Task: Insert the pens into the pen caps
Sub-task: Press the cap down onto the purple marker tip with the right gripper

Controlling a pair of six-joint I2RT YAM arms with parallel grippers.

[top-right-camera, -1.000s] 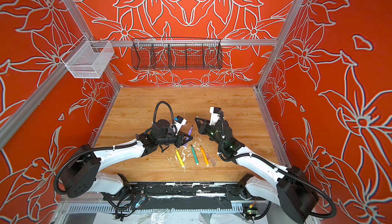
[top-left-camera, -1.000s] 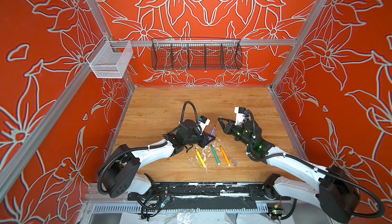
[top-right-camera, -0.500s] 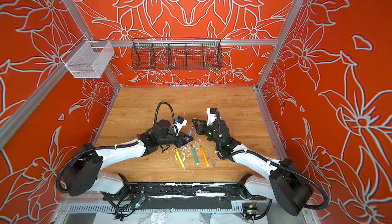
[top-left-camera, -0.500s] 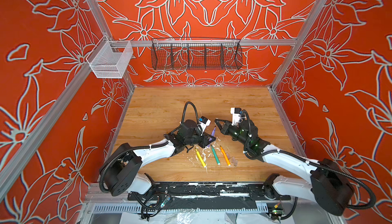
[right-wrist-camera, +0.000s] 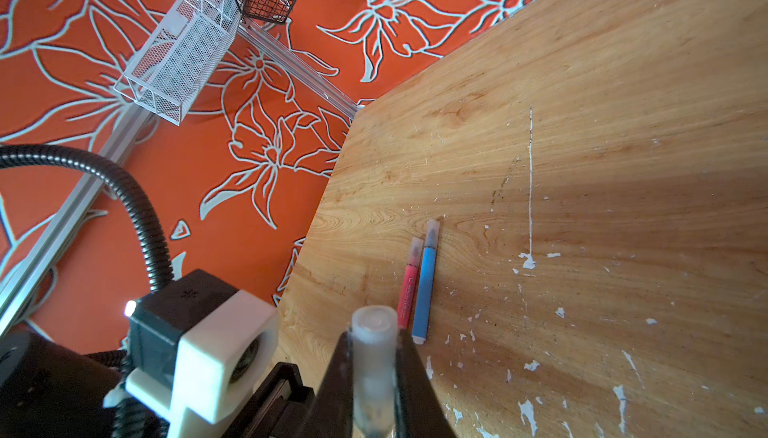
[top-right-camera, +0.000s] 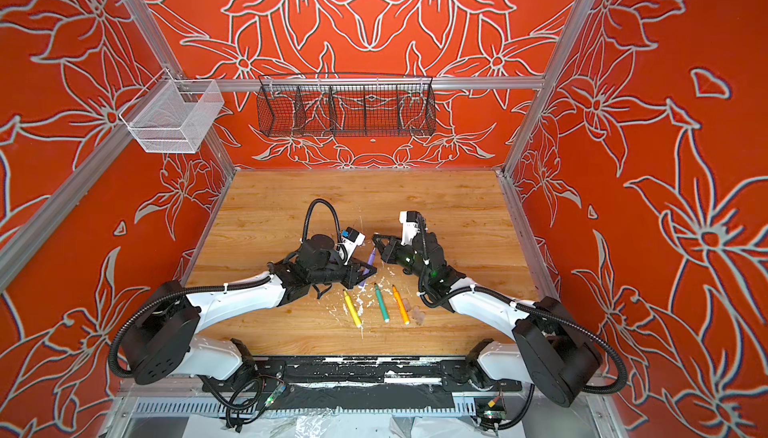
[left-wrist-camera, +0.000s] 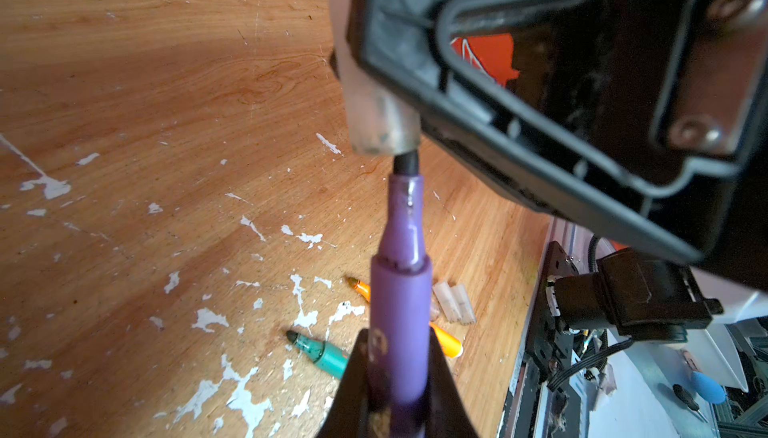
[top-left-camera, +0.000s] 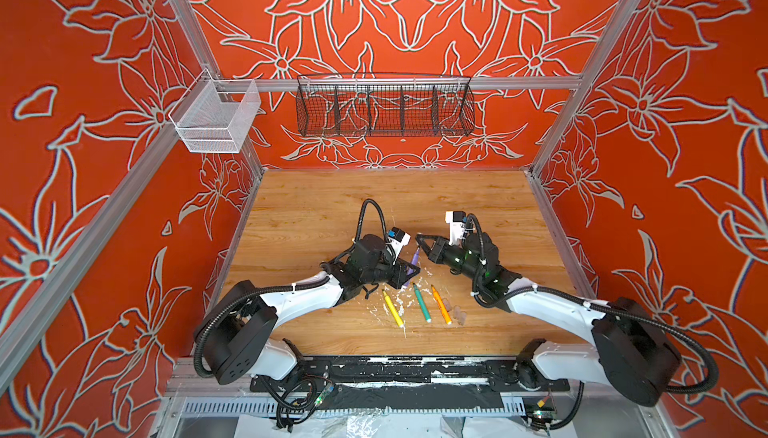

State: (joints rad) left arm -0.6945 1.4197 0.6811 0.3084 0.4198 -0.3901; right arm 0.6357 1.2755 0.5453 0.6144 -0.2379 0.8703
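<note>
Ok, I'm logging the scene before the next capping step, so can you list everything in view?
purple pen: 1, purple, in the left gripper, tip at the held cap's mouth
held cap: 1, clear-whitish, in the right gripper
yellow pen: 1, yellow, uncapped, on the table
green pen: 1, green, uncapped, beside the yellow
orange pen: 1, orange, uncapped, beside the green
loose caps: two clear, perhaps a third, whitish, by the orange pen
pink pen: 1, pink, capped, on the table
blue pen: 1, blue, capped, alongside the pink
white flecks: many, scattered on the table
table: 1, wood
mesh basket: 1, white, left rail
wire basket: 1, black, back wall
left gripper: shut
right gripper: shut
</note>
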